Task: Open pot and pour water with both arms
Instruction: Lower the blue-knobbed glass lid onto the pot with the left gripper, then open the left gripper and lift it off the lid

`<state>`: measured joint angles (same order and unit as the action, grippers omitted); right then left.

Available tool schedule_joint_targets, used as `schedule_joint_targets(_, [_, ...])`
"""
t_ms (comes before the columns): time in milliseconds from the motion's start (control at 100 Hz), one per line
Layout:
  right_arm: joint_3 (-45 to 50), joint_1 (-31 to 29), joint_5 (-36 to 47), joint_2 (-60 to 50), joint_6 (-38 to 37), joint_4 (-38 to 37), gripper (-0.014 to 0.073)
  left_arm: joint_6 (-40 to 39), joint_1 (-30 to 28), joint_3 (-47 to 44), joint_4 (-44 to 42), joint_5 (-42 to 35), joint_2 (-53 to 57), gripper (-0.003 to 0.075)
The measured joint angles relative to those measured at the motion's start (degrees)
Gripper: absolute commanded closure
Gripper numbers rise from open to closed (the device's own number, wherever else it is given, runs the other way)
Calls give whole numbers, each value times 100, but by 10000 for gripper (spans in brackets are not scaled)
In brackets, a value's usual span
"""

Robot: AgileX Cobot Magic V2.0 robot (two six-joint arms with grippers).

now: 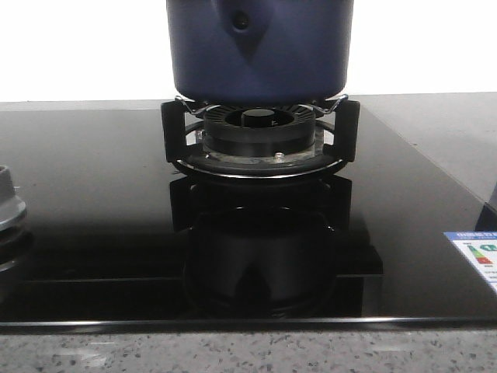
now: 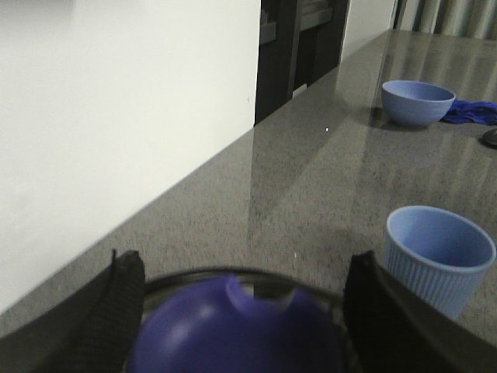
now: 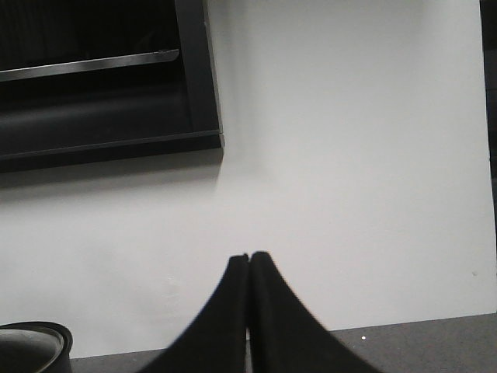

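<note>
The dark navy-blue pot (image 1: pixel 260 47) stands on the gas burner's black supports (image 1: pixel 260 132) at the back middle of the front view, its handle bracket and rivet facing me. Neither arm shows in that view. In the left wrist view my left gripper (image 2: pixel 245 264) is open, its black fingers (image 2: pixel 124 303) wide apart on either side of a blurred blue round lid knob (image 2: pixel 233 334) with a thin dark rim (image 2: pixel 194 278) behind it. I cannot tell whether the fingers touch it. My right gripper (image 3: pixel 248 258) is shut and empty, pointing at a white wall.
A black glass cooktop (image 1: pixel 101 194) with a grey burner part (image 1: pixel 9 206) at its left and a sticker (image 1: pixel 477 252) at its right. On the grey stone counter stand a ribbed blue cup (image 2: pixel 439 256), a blue bowl (image 2: pixel 417 101) and a blue cloth (image 2: pixel 474 111). A dark round rim (image 3: pixel 31 342) shows beside my right gripper.
</note>
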<state>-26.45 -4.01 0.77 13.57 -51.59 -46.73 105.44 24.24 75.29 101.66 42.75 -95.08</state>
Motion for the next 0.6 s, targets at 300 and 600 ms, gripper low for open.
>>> schedule_joint_targets(300, [9, 0, 0, 0, -1, 0, 663, -148, -72, 140, -34, 106, 623, 503])
schedule_joint_targets(600, [22, 0, 352, 0, -1, -1103, 665, -784, -757, -695, -652, -120, 2650, 679])
